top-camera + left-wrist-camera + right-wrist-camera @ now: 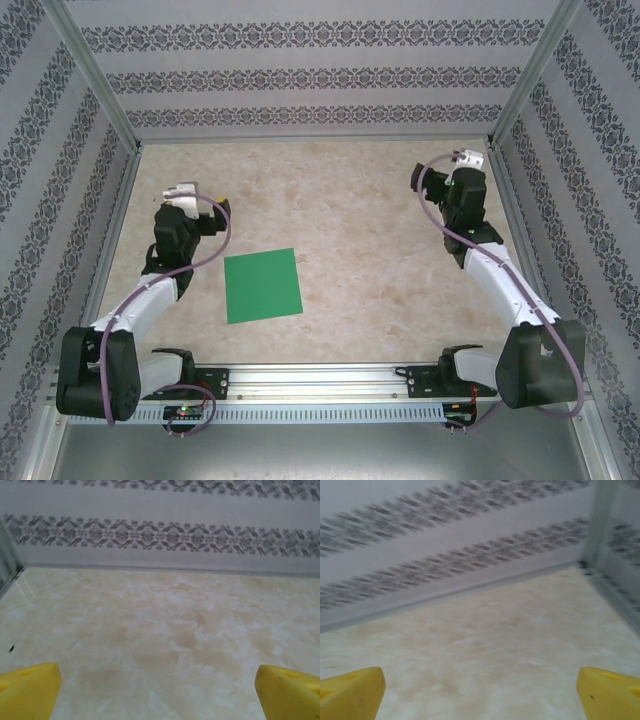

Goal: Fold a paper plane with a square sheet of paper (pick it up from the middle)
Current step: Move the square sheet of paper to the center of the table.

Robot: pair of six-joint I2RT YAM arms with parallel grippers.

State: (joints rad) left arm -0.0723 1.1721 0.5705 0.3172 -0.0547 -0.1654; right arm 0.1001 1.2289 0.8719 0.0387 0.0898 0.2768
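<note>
- Looking down from the overhead camera, we see the green paper sheet point(262, 285) lying flat on the table point(380, 240), a bit left of centre and closer to the near edge than to the back wall. It sits slightly rotated, and we can't make out any creases in it.
- The left gripper point(212, 204) hangs up and to the left of the sheet, near its far-left corner. As far as we can tell it's not touching the paper.
- On the left wrist camera its yellow fingertips point(27, 692) poke in at the two bottom corners with a wide stretch of bare marbled table between them. So we'd call those jaws spread wide and holding nothing.
- The right gripper point(452, 168) is way over by the far-right corner of the table, well apart from the sheet.
- Same story on the right wrist camera: yellow tips point(350, 694) far apart at the bottom corners, just table between them, nothing grabbed. Past them we get a blurry view of the patterned wall point(445, 555) and a metal corner post point(605, 520).
- Both arms are mounted on the metal rail point(320, 378) along the near edge, and each has a purple cable point(225, 235) looping along it.
</note>
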